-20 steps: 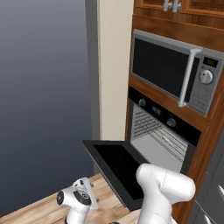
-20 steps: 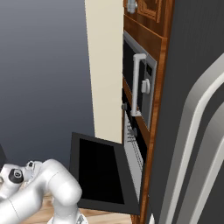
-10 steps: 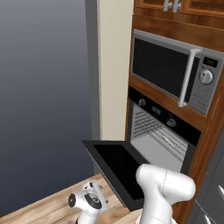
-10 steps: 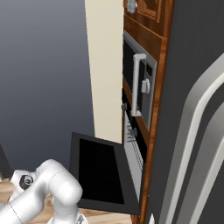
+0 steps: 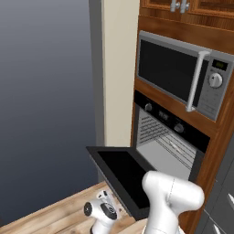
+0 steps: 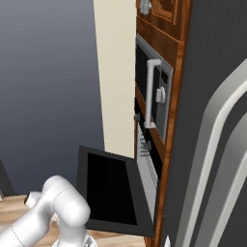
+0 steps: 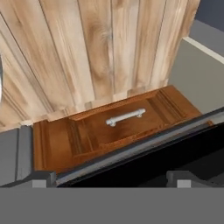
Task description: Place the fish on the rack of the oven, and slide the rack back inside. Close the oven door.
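Observation:
The oven (image 5: 170, 137) is set in brown cabinetry, and its black glass oven door (image 5: 122, 170) hangs open and flat. The door also shows from the side (image 6: 107, 185). Inside the cavity lies the wire rack (image 5: 177, 148), pushed in. The fish is out of view. My hand (image 5: 101, 211) hangs low, just left of the door's front edge. In the hand view my gripper (image 7: 113, 179) is open with nothing between its fingertips (image 7: 38, 178). It looks down past the door's black edge (image 7: 175, 153) at a drawer front.
A silver-framed microwave (image 5: 179, 74) sits above the oven. A brown drawer with a silver handle (image 7: 126, 117) lies below the door, above the wood plank floor (image 7: 87, 52). A dark fridge (image 6: 212, 144) stands to the right. My white arm (image 5: 170, 201) crosses the door's near corner.
My hand has moved right, toward the open oven door's front edge, and a little lower. The oven, door and cameras have stayed put.

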{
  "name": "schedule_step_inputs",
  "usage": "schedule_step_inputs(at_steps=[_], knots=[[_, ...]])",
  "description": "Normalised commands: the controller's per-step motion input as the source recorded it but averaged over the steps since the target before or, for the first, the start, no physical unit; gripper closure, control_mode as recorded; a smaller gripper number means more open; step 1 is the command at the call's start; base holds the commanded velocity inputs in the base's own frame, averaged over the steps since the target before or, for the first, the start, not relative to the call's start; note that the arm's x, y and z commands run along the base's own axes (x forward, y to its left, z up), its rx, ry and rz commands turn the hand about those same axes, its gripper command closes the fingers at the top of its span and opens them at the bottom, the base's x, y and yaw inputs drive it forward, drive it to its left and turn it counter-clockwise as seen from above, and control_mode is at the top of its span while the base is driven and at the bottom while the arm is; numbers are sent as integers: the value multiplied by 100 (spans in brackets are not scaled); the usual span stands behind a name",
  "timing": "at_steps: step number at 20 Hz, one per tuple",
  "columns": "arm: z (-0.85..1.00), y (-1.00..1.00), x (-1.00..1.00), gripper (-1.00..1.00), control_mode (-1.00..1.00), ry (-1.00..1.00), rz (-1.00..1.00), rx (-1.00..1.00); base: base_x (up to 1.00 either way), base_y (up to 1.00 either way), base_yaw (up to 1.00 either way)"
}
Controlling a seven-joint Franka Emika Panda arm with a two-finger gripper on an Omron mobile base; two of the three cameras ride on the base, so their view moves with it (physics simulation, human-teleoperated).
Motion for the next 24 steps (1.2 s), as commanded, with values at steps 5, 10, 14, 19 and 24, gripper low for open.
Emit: schedule_step_inputs(at_steps=[5, 10, 14, 19, 24], knots=[[-61, -35, 56, -100, -100, 0, 0, -4, 0, 0, 0], [-86, -14, 89, -100, -100, 2, 0, -8, 0, 0, 0], [-100, -3, 92, -100, -100, 1, 0, -10, 0, 0, 0], [-100, 26, 57, -100, -100, -2, 0, -15, 0, 0, 0], [-91, 67, 18, -100, -100, 1, 0, -8, 0, 0, 0]])
